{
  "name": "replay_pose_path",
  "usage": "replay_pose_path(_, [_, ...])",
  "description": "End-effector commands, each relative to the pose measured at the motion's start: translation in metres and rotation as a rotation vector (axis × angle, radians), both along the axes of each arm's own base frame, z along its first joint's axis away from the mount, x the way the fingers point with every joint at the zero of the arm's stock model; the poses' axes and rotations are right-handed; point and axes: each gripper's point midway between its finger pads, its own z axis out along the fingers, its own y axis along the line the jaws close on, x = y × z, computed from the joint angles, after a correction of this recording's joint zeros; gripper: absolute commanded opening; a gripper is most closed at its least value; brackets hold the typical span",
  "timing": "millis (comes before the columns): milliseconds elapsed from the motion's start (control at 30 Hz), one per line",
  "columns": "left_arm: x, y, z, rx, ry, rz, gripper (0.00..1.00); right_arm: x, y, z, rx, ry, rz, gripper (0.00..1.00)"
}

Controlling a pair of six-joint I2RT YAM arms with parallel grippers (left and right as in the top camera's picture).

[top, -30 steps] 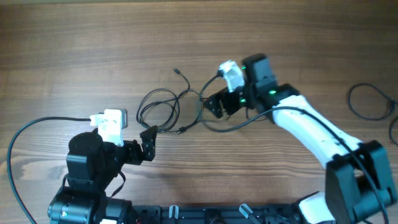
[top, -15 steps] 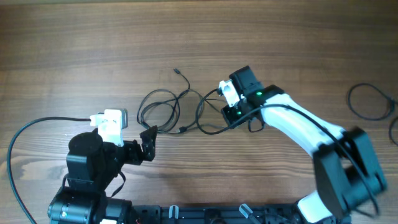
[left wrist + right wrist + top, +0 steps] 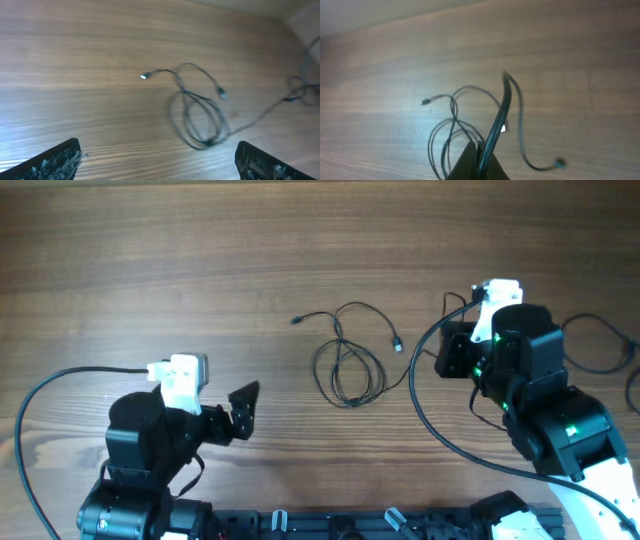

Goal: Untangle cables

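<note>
The cables point(image 3: 350, 373) lie as thin black loops in the middle of the table, with one plug end point(image 3: 297, 319) at the upper left and another point(image 3: 398, 345) at the right. In the left wrist view the loops point(image 3: 200, 117) lie ahead of my left gripper point(image 3: 157, 152), which stands wide open with nothing between its fingers. My left gripper point(image 3: 243, 410) sits left of the loops. My right gripper point(image 3: 450, 355) is right of them, raised. Its jaws point(image 3: 480, 150) are shut on a black cable point(image 3: 496, 120), whose free plug end point(image 3: 560, 162) dangles.
A thicker black wire point(image 3: 425, 405) hangs in an arc from the right arm. Another black wire point(image 3: 40, 395) curves out from the left arm. A separate dark loop point(image 3: 595, 345) lies at the table's far right edge.
The right gripper has shut and swung from the table's middle to the right. The cable loops have shifted right and changed shape. The left arm has not moved.
</note>
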Motion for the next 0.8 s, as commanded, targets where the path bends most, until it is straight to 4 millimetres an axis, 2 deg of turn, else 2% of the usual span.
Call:
replay_pose_path(0, [-0.019,-0.04,0.01,-0.188,0.046,-0.192,1.0,0.0,0.018,-0.007,0.053,0.05,0.073,0.04])
replay_pose_path(133, [-0.015,-0.042,0.003,-0.216,0.108,-0.176,1.0,0.001,0.034,-0.023,0.079,0.12,0.144,0.04])
replay_pose_path(233, [0.009,-0.026,-0.021,-0.259,0.248,0.039,0.96,0.004,0.043,-0.035,0.093,0.171,0.182,0.04])
replay_pose_path(333, [0.028,-0.027,-0.042,-0.249,0.329,0.097,0.91,0.004,0.046,-0.041,0.096,0.194,0.19,0.04])
replay_pose_path(467, [0.054,-0.043,-0.08,-0.158,0.418,0.091,0.91,0.005,0.046,-0.041,0.096,0.195,0.189,0.04])
replay_pose_path(600, [0.072,-0.057,-0.121,0.034,0.498,0.12,0.91,0.005,0.046,-0.041,0.096,0.195,0.189,0.04])
replay_pose_path(767, [0.097,-0.082,-0.151,0.207,0.53,0.117,0.91,0.004,0.046,-0.042,0.095,0.196,0.189,0.04])
